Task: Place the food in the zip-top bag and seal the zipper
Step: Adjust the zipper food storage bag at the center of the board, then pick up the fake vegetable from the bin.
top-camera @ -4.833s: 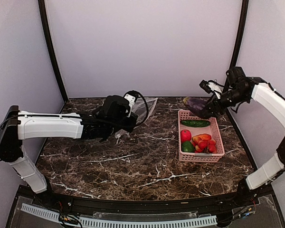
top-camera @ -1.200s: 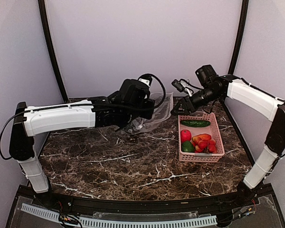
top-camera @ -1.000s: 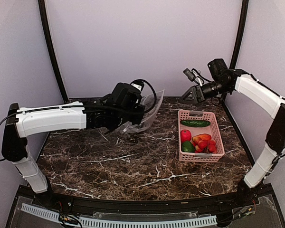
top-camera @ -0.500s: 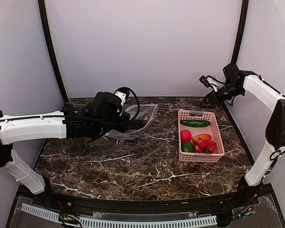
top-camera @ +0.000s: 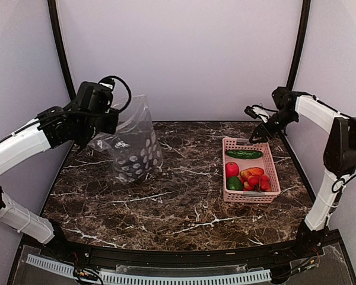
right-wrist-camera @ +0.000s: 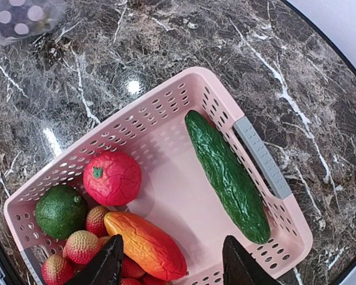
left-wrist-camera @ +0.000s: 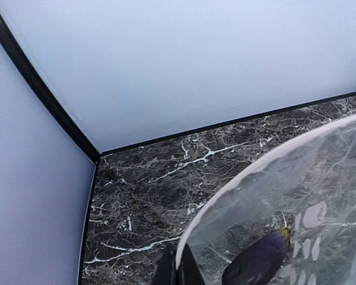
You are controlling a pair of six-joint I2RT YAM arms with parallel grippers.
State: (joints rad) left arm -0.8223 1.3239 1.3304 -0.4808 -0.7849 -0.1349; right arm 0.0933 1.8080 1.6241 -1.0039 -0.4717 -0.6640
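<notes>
Clenched jaws on the left gripper (top-camera: 110, 117) pinched the upper edge of a clear crinkly zip-top bag with pale spots (top-camera: 133, 148), held up over the far left part of the dark marble-patterned table (top-camera: 184, 208); whether the bag's lower end touched the table could not be told. In the left wrist view the dark fingers (left-wrist-camera: 177, 270) met on the bag's edge, and a narrow whitish strip (left-wrist-camera: 255, 169) ran along that edge in a curve; whether it was pressed together could not be told. A dark purple toy eggplant (left-wrist-camera: 258, 261) lay inside the bag, seen through the plastic. On the other side, the right gripper (top-camera: 255, 132) hung above the far end of a pink slotted plastic basket (top-camera: 272, 169), its jaws released and spread apart with nothing between them. That basket stood on the right part of the table, well apart from the bag. Inside it, a long green toy cucumber (right-wrist-camera: 228, 178) lay along the end beside the grey handle (right-wrist-camera: 262, 157). Nearer the other end were a round red toy fruit with a green cap (right-wrist-camera: 112, 177), a round green toy fruit (right-wrist-camera: 60, 211), an elongated orange toy piece (right-wrist-camera: 145, 243) and a bunch of small red bumpy toy fruits (right-wrist-camera: 83, 246), crowded together and touching.
</notes>
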